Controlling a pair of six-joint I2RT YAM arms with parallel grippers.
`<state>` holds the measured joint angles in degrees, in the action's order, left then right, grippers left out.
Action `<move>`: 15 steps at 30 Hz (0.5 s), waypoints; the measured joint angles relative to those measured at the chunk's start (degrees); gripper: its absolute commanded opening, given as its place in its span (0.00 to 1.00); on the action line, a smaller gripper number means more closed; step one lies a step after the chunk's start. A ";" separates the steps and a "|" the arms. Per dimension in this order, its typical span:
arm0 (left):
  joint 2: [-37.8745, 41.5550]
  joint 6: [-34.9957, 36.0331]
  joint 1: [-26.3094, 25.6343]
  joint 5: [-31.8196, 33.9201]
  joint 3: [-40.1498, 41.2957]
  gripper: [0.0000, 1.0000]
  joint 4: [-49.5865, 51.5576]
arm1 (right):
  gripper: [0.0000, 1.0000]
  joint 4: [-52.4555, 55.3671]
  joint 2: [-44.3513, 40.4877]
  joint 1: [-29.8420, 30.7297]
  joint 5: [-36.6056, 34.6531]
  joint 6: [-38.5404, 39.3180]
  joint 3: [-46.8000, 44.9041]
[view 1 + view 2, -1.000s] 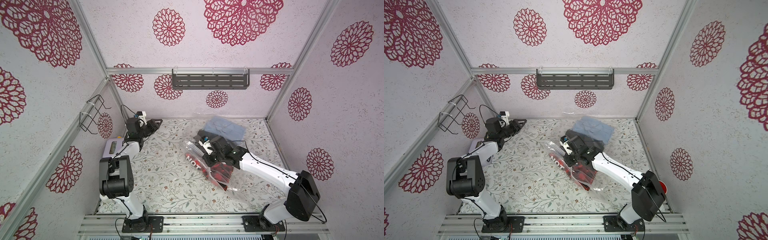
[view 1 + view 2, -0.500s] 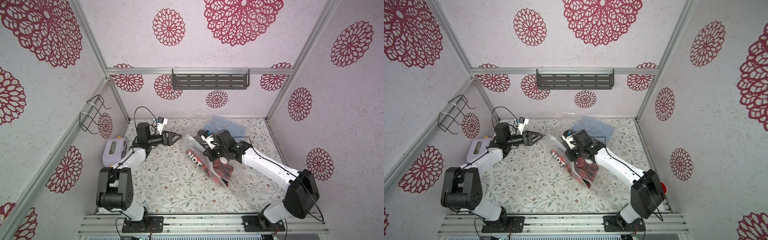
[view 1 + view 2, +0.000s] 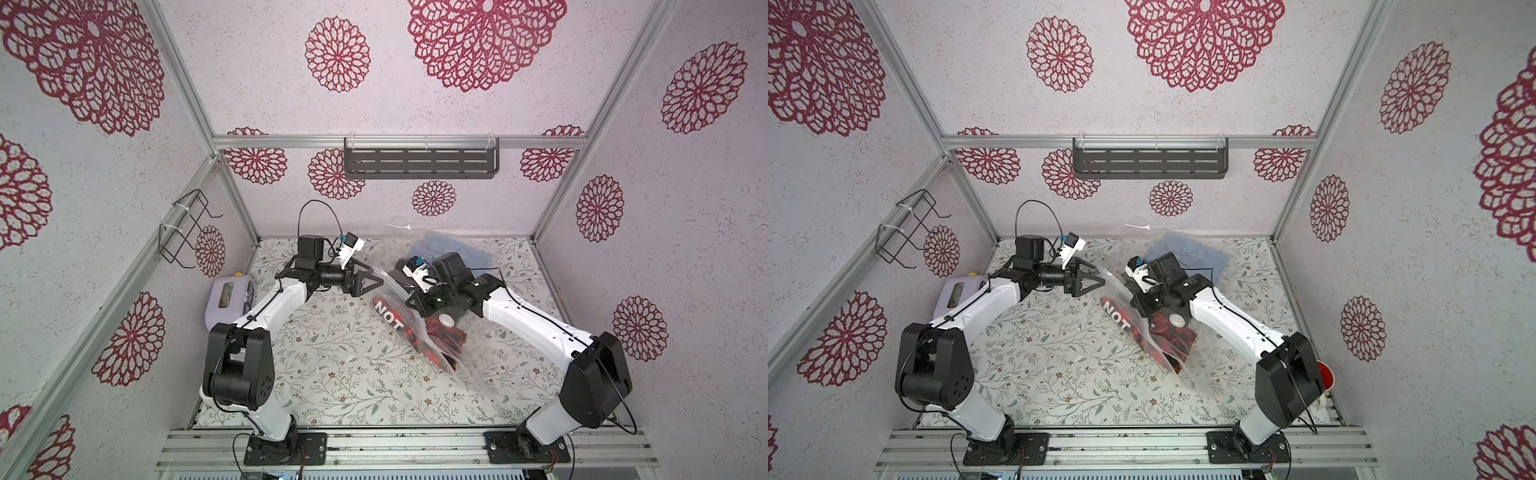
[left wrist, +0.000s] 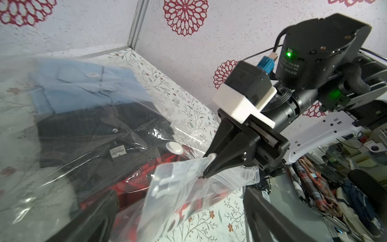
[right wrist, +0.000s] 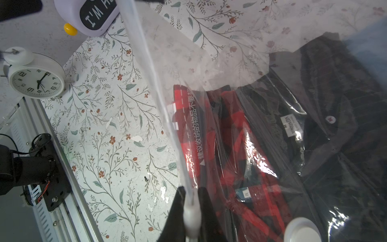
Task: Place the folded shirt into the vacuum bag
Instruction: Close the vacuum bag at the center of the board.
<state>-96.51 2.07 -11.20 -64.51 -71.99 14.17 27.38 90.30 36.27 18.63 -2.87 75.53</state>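
Reaching high over the floral-print tabletop (image 3: 332,374), the left arm holds its wrist level, with the left tool (image 3: 374,277) aimed at the right arm. The right arm stretches diagonally from its base toward the far centre, and the right tool (image 4: 207,167) points back at the left one; the two are near each other.

The large clear glossy plastic vacuum bag (image 3: 388,318) lies centre-right with its long axis diagonal. Its zip edge is lifted between the tools and its body trails toward the right arm's base. The round white valve cap (image 3: 446,320) faces up.

A red-and-black plaid shirt (image 5: 240,167) is inside. A dark folded shirt (image 4: 94,134) and a light blue folded shirt (image 4: 83,83) show through the film at the far end; whether they are inside or beneath, cannot tell.

The left tool is released, jaws wide, with the zip edge between them. The right tool is clenched on the vacuum bag's zip strip at a small white clip (image 5: 191,213).
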 measured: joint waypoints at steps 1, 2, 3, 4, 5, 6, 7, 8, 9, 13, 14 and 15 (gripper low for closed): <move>-0.66 1.03 -0.57 -0.22 -0.87 1.00 1.33 | 0.00 0.02 0.02 -0.17 0.20 0.13 0.00; -1.27 1.77 -1.05 -0.26 -1.77 0.99 2.51 | 0.00 0.07 0.02 -0.37 0.39 0.28 0.00; -2.08 2.78 -1.51 -0.31 -2.95 0.99 4.00 | 0.00 0.07 0.02 -0.59 0.74 0.31 0.00; -2.93 3.74 -1.95 -0.22 -4.11 0.98 5.31 | 0.00 0.09 0.02 -0.83 1.03 0.33 0.02; -3.65 4.44 -2.32 -0.13 -5.11 0.97 6.40 | 0.00 0.11 0.02 -0.98 1.14 0.33 0.09; -4.46 5.11 -2.71 -0.04 -6.08 0.95 7.37 | 0.00 0.15 0.07 -1.22 1.29 0.35 0.15; -5.18 5.68 -3.08 0.15 -6.73 0.93 8.11 | 0.00 0.28 0.11 -1.40 1.44 0.35 0.31; -5.70 6.10 -3.37 0.33 -7.08 0.92 8.63 | 0.00 0.37 0.13 -1.55 1.57 0.37 0.44; -6.25 6.47 -3.61 0.48 -7.34 0.87 9.27 | 0.00 0.42 0.15 -1.70 1.68 0.37 0.50; -7.85 6.62 -3.80 1.01 -7.93 0.46 10.71 | 0.00 0.72 0.20 -2.03 2.19 0.44 0.66; -8.15 6.62 -3.78 0.98 -8.17 0.28 10.84 | 0.00 0.81 0.24 -2.08 2.27 0.44 0.66; -8.55 6.16 -3.76 1.20 -8.68 0.13 11.17 | 0.00 0.85 0.31 -2.12 2.40 0.44 0.66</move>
<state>-105.06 8.23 -14.96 -63.31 -80.66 25.34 28.23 90.61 34.15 21.04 -2.44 76.18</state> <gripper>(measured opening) 0.421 0.106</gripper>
